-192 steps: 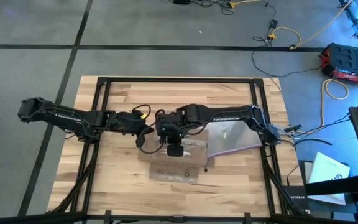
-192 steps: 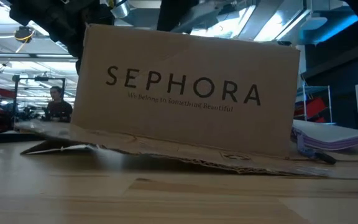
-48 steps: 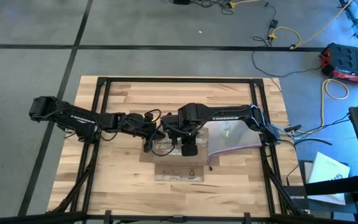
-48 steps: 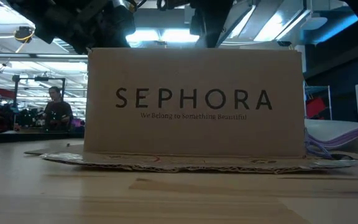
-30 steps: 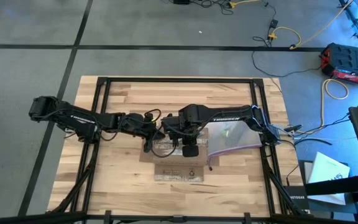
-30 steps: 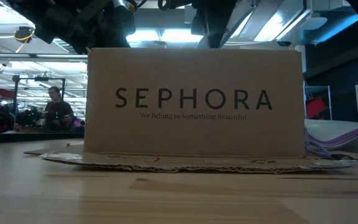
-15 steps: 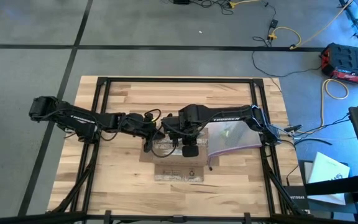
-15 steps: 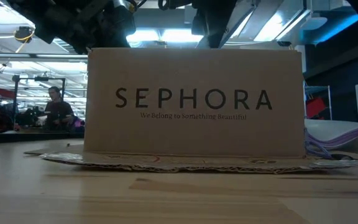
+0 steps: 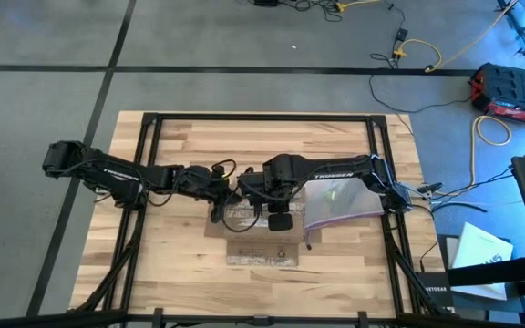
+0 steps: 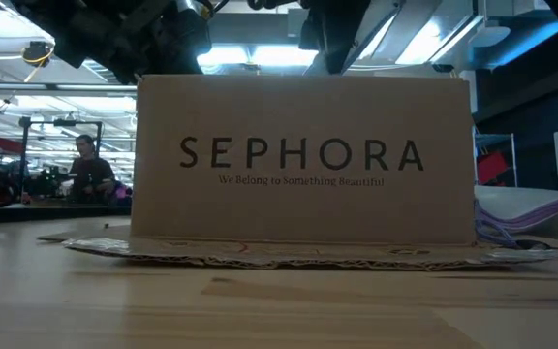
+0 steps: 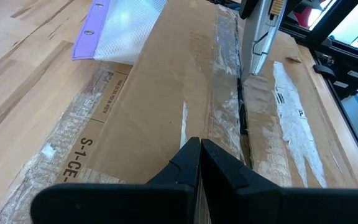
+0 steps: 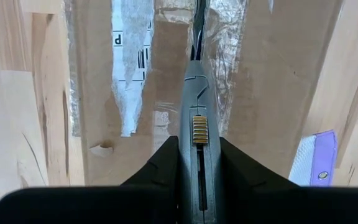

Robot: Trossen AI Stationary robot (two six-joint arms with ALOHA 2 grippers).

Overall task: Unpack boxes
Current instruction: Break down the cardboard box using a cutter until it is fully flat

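- Wooden table [image 9: 180, 264] under a black frame, warehouse lights beyond it; the box [image 9: 261, 232] sits mid-table, with a clear bag [image 9: 340, 202] edged in purple just beside it on the right arm's side.
- Your right gripper [image 12: 197, 163] is over the box top, its fingers [image 12: 166, 158] clamped on a grey knife [image 12: 196, 106] whose tip sits in the taped centre seam [image 11: 238, 87].
- Your left gripper [image 11: 199, 163] has its fingers pressed together, holding nothing, and hovers low over the same top, near the seam's other end.
- To cut well, I judge you should keep the blade shallow and in line with the seam, drawing it straight so it slits tape rather than cardboard or contents.
- Rest the left gripper on the flap to stop the box sliding, clear of the blade's path.
- The box stands level, lettered side [image 10: 303, 155] facing the table's front edge; its long axis runs left to right across the table, and the seam follows it.
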